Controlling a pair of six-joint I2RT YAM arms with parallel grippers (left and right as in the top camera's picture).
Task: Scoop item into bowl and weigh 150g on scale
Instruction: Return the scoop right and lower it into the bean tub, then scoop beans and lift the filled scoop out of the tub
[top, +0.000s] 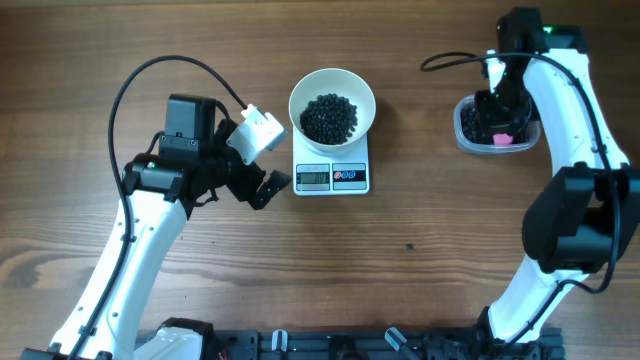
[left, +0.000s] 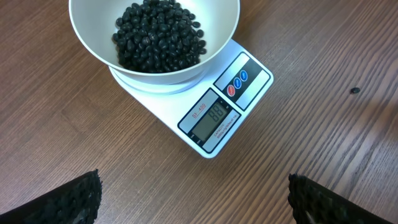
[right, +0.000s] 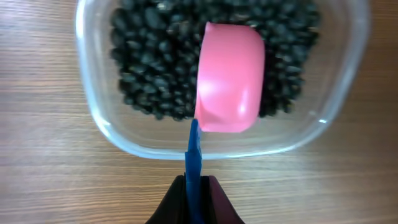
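The white bowl (top: 332, 90) stands on the white scale (top: 332, 178) at the table's middle back, holding a heap of black beans (top: 328, 117). In the left wrist view the bowl (left: 87, 37), its beans (left: 158, 37) and the scale (left: 224, 112) lie ahead of my left gripper (left: 194, 193), which is open and empty. From overhead that gripper (top: 268, 160) hovers just left of the scale. My right gripper (right: 194, 183) is shut on the blue handle (right: 194, 152) of the pink scoop (right: 230, 78), whose cup sits over the beans (right: 149, 68) in the clear tub (right: 124, 140).
The clear tub (top: 466, 135) sits at the back right, with the right arm (top: 560, 110) arching over it. One stray bean (top: 409, 246) lies on the wood in front of the scale, also seen as a dark bean (left: 354, 90) from the left wrist.
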